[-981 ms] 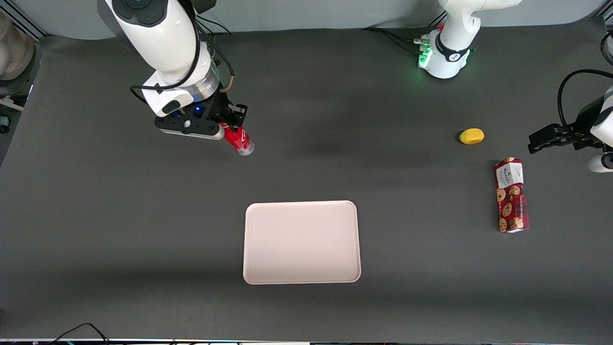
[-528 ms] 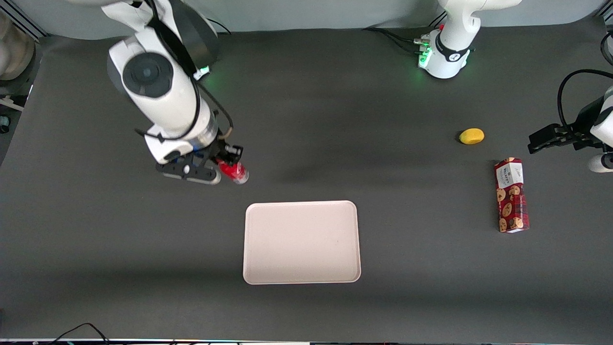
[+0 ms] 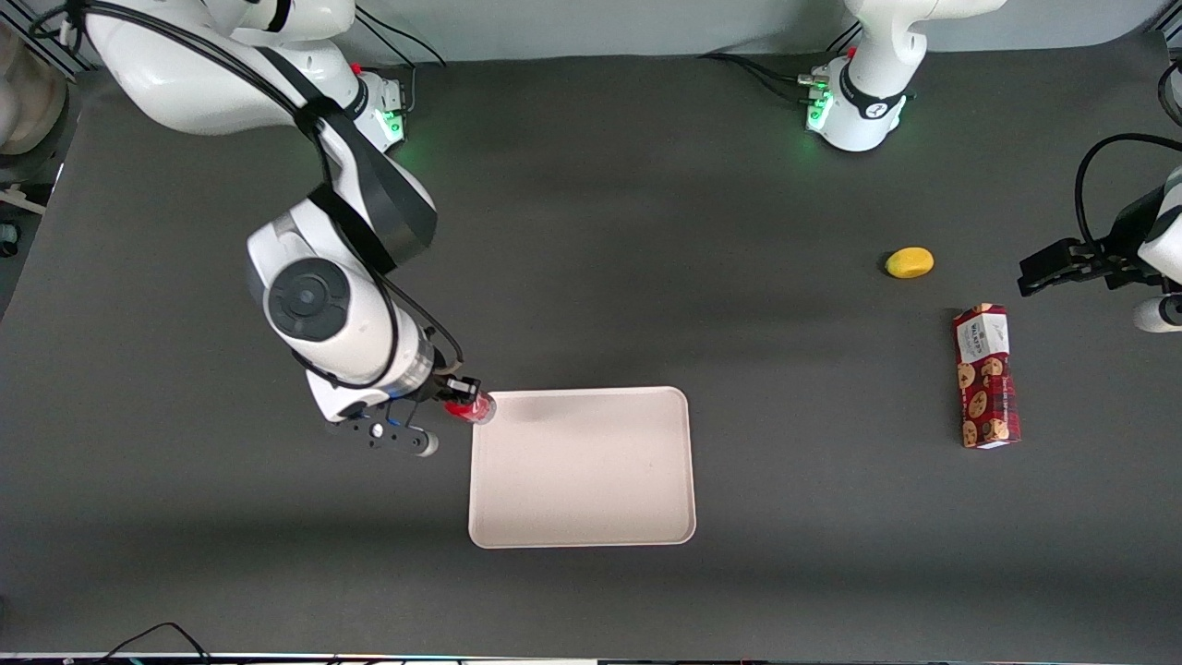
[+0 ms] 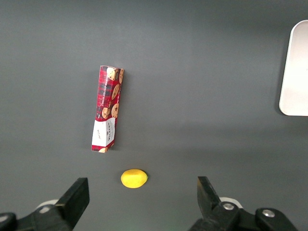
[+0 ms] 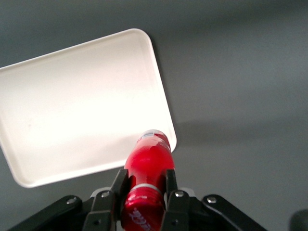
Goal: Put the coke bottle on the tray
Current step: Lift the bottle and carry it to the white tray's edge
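Observation:
My right gripper [image 3: 459, 404] is shut on the coke bottle [image 3: 473, 408], a small red bottle with a red cap, and holds it in the air over the corner of the tray [image 3: 591, 480] that is farthest from the front camera and toward the working arm's end. In the right wrist view the two fingers [image 5: 119, 185] clamp the neck of the coke bottle [image 5: 149, 161], whose silvery base points down over the rim of the pale cream-pink tray [image 5: 72, 106]. The tray lies flat with nothing on it.
A red patterned cookie box [image 3: 986, 376] and a yellow lemon-like fruit [image 3: 910, 262] lie toward the parked arm's end of the table; both also show in the left wrist view, the cookie box [image 4: 108, 109] and the fruit [image 4: 134, 178]. The dark table mat [image 3: 591, 231] surrounds the tray.
My gripper has carried the coke bottle nearer to the front camera, from well short of the tray to above the tray's corner. The tray, box and fruit have not moved.

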{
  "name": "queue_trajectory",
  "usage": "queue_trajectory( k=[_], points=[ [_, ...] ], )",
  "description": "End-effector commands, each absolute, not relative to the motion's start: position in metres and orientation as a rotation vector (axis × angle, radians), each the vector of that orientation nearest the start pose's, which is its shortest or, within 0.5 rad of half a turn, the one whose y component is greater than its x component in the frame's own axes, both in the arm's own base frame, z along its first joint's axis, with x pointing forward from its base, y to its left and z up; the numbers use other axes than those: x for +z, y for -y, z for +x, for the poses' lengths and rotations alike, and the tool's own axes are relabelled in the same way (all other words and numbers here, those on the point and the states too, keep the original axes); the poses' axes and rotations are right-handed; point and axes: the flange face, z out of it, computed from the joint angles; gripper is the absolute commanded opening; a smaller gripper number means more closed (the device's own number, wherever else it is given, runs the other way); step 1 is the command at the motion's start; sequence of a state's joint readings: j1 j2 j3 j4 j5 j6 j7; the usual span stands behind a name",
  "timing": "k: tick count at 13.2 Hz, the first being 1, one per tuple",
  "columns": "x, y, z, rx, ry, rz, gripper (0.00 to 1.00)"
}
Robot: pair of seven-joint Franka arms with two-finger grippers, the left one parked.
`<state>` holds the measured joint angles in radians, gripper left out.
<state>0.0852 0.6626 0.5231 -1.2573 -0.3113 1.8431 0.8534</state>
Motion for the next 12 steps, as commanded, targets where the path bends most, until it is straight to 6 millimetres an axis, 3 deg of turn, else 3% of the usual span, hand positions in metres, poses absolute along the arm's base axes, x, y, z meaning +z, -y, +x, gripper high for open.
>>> queue_trajectory(
  k=[1, 8, 12],
  points=[
    [0.385, -0.326, 0.672, -0.084, -0.395, -3.12, 0.0],
    [0.322, -0.326, 0.683, -0.085, -0.373, -3.14, 0.0],
    [0.319, -0.327, 0.682, -0.08, -0.374, -3.143, 0.0]
  ],
)
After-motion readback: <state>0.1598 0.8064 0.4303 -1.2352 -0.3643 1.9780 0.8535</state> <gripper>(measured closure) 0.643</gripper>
